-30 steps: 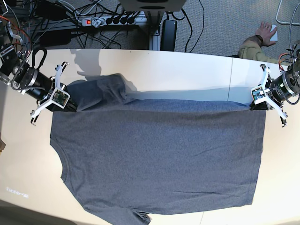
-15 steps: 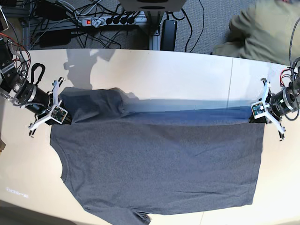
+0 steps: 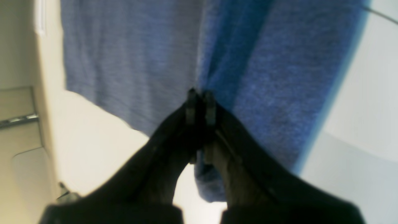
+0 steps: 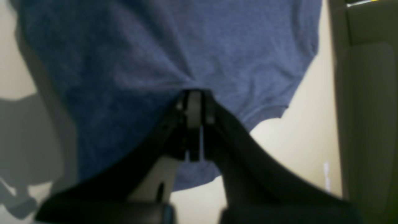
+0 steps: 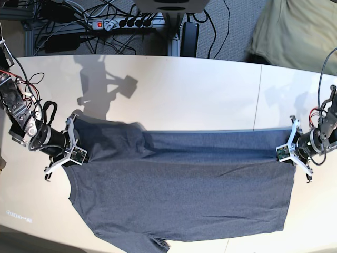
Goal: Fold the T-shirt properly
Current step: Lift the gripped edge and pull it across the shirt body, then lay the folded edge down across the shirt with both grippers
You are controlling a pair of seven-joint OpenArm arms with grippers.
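The slate-blue T-shirt (image 5: 179, 195) lies spread on the white table (image 5: 200, 89), plain side up, with its far edge doubled over toward the near side. At the left of the base view, my right gripper (image 5: 79, 153) is shut on the shirt's shoulder end beside the sleeve. In its wrist view the fabric (image 4: 155, 56) bunches at the closed tips (image 4: 194, 93). My left gripper (image 5: 281, 155), at the right of the base view, is shut on the hem-end corner. Its wrist view shows the cloth (image 3: 130, 56) creased at the closed tips (image 3: 200, 96). No lettering shows.
Beyond the table's far edge lie a power strip (image 5: 113, 22) and a tangle of cables on the carpet. A person in olive clothing (image 5: 300, 31) is at the top right. The shirt's near sleeve (image 5: 158, 245) reaches the table's front edge.
Both grippers have drawn the shirt's far edge toward the front of the table, widening the folded-over band. The person at the top right has moved further into view.
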